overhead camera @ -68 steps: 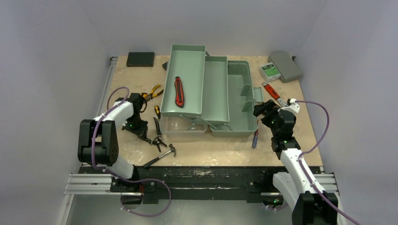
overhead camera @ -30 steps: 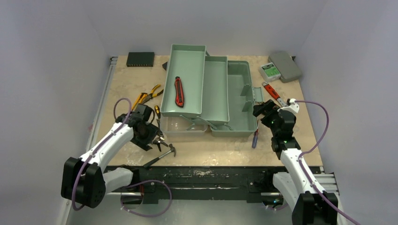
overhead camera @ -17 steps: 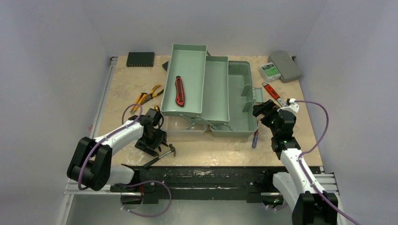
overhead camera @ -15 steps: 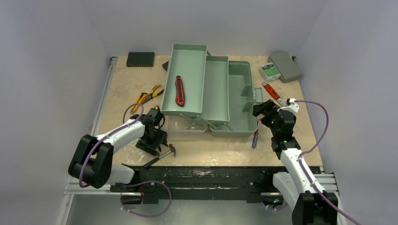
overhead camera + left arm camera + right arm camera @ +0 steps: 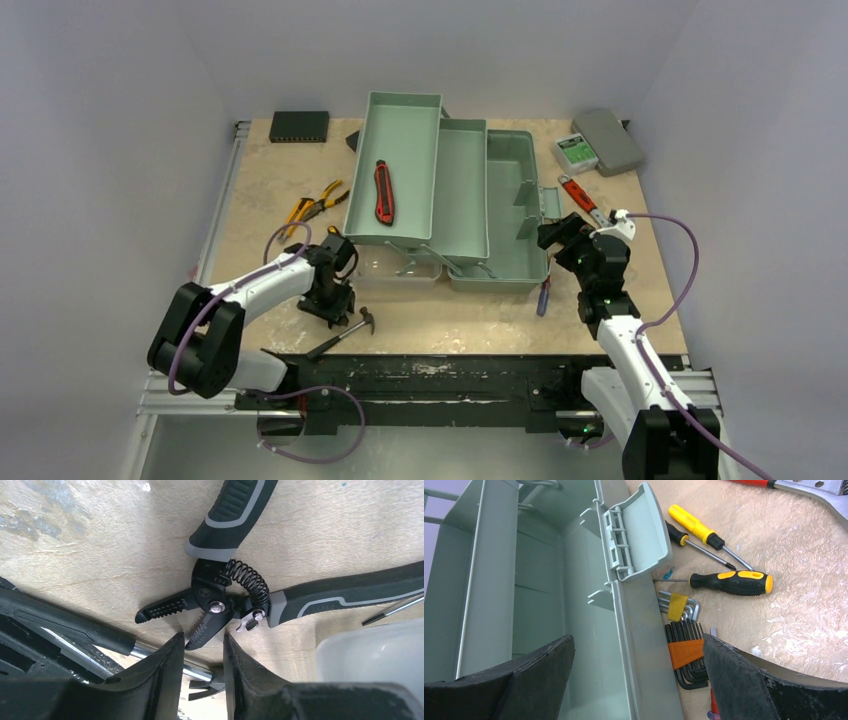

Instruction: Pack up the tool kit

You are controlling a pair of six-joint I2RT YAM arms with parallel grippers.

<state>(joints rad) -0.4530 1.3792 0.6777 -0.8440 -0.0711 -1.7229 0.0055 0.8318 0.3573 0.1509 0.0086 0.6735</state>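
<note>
Left wrist view puts the black-and-grey spring pliers (image 5: 215, 605) right ahead of my left end effector (image 5: 202, 652). They lie flat on the counter (image 5: 100, 540), head toward me, with the two handles splaying away, one up the frame and the other out to the right. The lower nose of the pliers dips into the narrow gap between my fingers (image 5: 160, 675), so they straddle that one jaw across its length. The fingers are drawn in close, but I cannot tell whether the pads press the metal or stand just shy of it. The hammer (image 5: 70, 627) lies just beside, its handle passing beneath the finger at the frame's left. A corner of the translucent lid (image 5: 370, 650) shows at the right.

From the top external view the pliers are hidden beneath my wrist, but that view gives the way to go. The sage-green toolbox (image 5: 505, 165) stands open beyond and to the right of my left end effector. Its fold-out trays step up to the left, and the red knife (image 5: 382, 193) lies in the top one. My left arm is by far the nearer to these pliers.

My right end effector (image 5: 555, 235) hangs released, fingers spread wide, over the right wall of the box. Only its wrist view shows the screwdrivers (image 5: 731, 582) and hex keys (image 5: 686, 652) on the counter just beside that wall.

I judge a firm pinch must come first, then a lift clear of the hammer.
</note>
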